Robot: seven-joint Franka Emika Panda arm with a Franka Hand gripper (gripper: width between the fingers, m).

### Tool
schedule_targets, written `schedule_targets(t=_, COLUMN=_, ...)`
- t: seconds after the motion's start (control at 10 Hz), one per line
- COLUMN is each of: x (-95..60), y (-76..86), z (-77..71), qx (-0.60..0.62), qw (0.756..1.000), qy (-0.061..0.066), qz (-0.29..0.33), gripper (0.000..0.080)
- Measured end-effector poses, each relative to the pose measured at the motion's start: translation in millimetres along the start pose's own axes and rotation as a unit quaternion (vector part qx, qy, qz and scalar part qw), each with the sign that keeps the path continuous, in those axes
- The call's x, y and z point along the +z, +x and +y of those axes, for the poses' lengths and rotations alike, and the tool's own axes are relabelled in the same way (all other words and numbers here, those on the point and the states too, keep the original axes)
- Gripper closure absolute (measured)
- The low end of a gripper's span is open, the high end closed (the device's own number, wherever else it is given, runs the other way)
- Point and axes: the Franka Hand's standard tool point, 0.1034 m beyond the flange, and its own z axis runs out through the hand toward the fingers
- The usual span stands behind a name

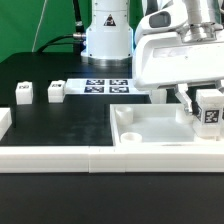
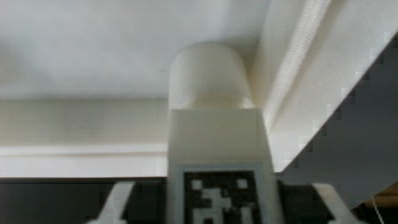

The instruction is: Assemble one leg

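My gripper [image 1: 206,106] is shut on a leg [image 1: 211,112], a small white post with a black-and-white tag facing the camera. It holds the leg upright over the near right corner of the large white tray-like panel [image 1: 150,132]. In the wrist view the leg [image 2: 217,110] runs out from between the fingers [image 2: 125,200], its square end at the round socket in the panel's corner [image 2: 107,60]. I cannot tell whether the end sits in a hole. Two more legs [image 1: 23,93] [image 1: 55,91] stand on the black table at the exterior view's left.
The marker board [image 1: 107,86] lies at the back by the robot base [image 1: 108,40]. A low white wall [image 1: 50,157] runs along the table's front edge, with a short piece [image 1: 4,122] at the far left.
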Motion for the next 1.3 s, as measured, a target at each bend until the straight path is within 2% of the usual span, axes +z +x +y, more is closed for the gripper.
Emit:
schedule_targets(t=0.2, x=0.4, y=-1.6, z=-0.1, qx=-0.001, qw=1.000, qy=0.001, qz=-0.007, gripper=0.0511)
schedule_targets(t=0.3, x=1.0, y=-3.0, z=-0.2, qx=-0.001, qw=1.000, qy=0.001, qz=-0.011, gripper=0.0339)
schedule_targets(t=0.4, x=1.1, y=-3.0, z=-0.2, qx=-0.001, qw=1.000, qy=0.001, qz=-0.011, gripper=0.0339)
schedule_targets(t=0.5, x=1.1, y=-3.2, z=-0.1, qx=-0.001, qw=1.000, qy=0.001, qz=-0.011, gripper=0.0191)
schedule_targets(t=0.6, x=1.2, y=-3.2, z=-0.1, qx=-0.001, qw=1.000, qy=0.001, qz=-0.011, gripper=0.0162)
schedule_targets(t=0.9, x=0.8, y=-2.7, z=-0.4, qx=0.000, qw=1.000, qy=0.001, qz=-0.013, gripper=0.0151)
schedule_targets(t=1.1, x=-14.4, y=15.4, z=-1.9, qx=0.001, qw=1.000, qy=0.005, qz=-0.021, gripper=0.0151)
schedule_targets(t=1.3, x=-13.6, y=12.0, z=-3.1, qx=0.001, qw=0.999, qy=0.009, qz=-0.048, gripper=0.0151)
